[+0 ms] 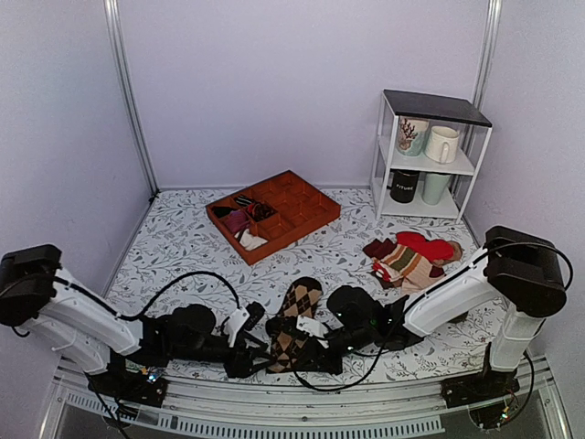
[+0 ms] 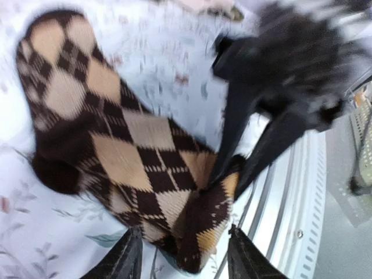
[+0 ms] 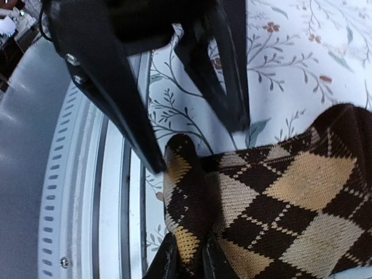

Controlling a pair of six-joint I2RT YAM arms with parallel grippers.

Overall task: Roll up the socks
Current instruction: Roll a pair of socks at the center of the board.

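A pair of dark brown argyle socks lies flat on the flower-patterned table. One end sits just beside the metal rail along the front edge, and the rest stretches straight away from it. At that rail-side end the right gripper is pinched tight on a raised fold of sock. The left gripper is spread wide, a finger on each side of the same end, gripping nothing. Hardly any tablecloth shows between sock and rail. Past the socks' far end, away from the rail, bare table runs up to a compartment tray. A pile of red and striped socks sits farther from the rail, off to the right, well apart.
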